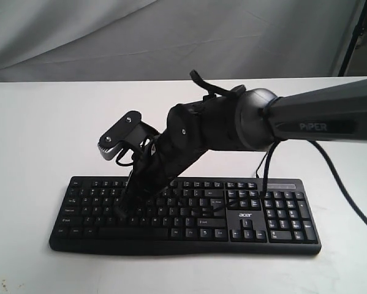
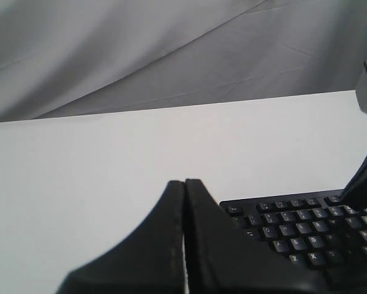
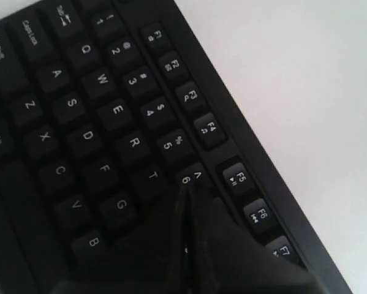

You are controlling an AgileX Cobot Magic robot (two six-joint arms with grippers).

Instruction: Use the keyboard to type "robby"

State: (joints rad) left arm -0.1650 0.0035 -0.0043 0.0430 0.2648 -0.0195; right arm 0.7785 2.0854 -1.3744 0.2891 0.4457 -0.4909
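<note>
Table (image 1: 30, 135): white, under the keyboard (image 1: 281, 214).
Backdrop (image 1: 171, 37): grey cloth beyond the keyboard.
My right gripper (image 3: 186, 185): fingers pressed together, at the keyboard's 6 key.
My left gripper (image 2: 184, 182): fingers pressed together, beside the keyboard.

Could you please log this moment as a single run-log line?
task: type robby | right gripper: fingers shut, tip over keyboard left half, contact unclear | left gripper: fingers shut, beside keyboard

Bright, even light — soft shadows, wrist views blurred up close.
</note>
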